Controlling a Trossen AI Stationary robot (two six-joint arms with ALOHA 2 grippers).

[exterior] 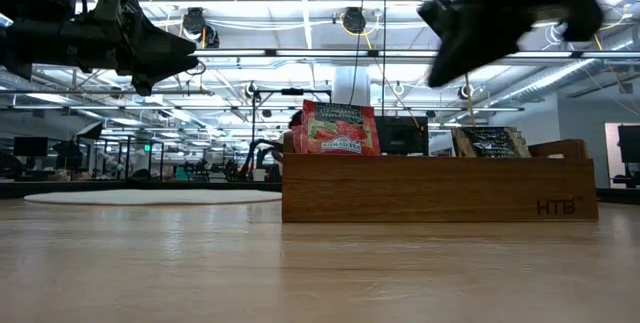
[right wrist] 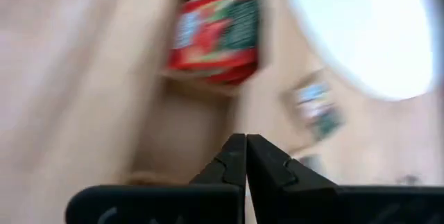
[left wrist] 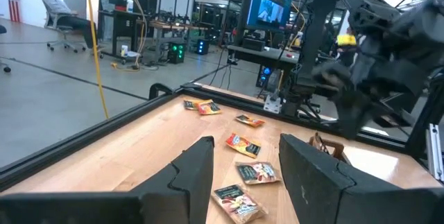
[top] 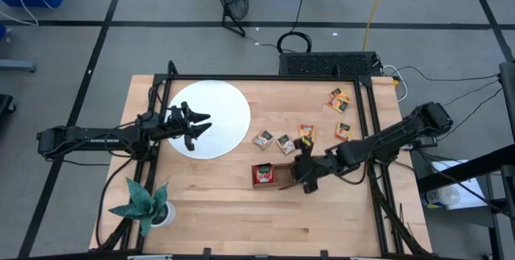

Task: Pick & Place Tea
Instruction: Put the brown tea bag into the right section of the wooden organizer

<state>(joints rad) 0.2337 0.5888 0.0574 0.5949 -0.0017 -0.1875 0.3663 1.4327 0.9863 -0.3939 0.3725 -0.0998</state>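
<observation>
With its two fingers pressed together and holding nothing, the right gripper point(top: 304, 173) hangs above the wooden tray point(top: 278, 176), over the end of the tray that lies away from the white disc point(top: 209, 118). In the right wrist view the closed fingertips point(right wrist: 245, 156) point down at the tray's bare compartments, and a red sachet stack point(right wrist: 218, 33) fills the compartment beyond them. In the low view that red stack point(exterior: 338, 129) stands upright in the tray, and a darker sachet point(exterior: 490, 142) leans in another compartment.

Between the tray and the disc two green sachets point(top: 273, 141) lie flat on the table, with a red-and-yellow sachet point(top: 306, 133) just beside them. Further from the disc lie an orange sachet point(top: 344, 131) and a pair of orange sachets point(top: 339, 99).

Over the white disc's middle the left gripper point(top: 201, 125) waits with its fingers point(left wrist: 195, 172) apart and empty. A potted plant point(top: 145, 205) stands near the table corner on the left arm's side.
</observation>
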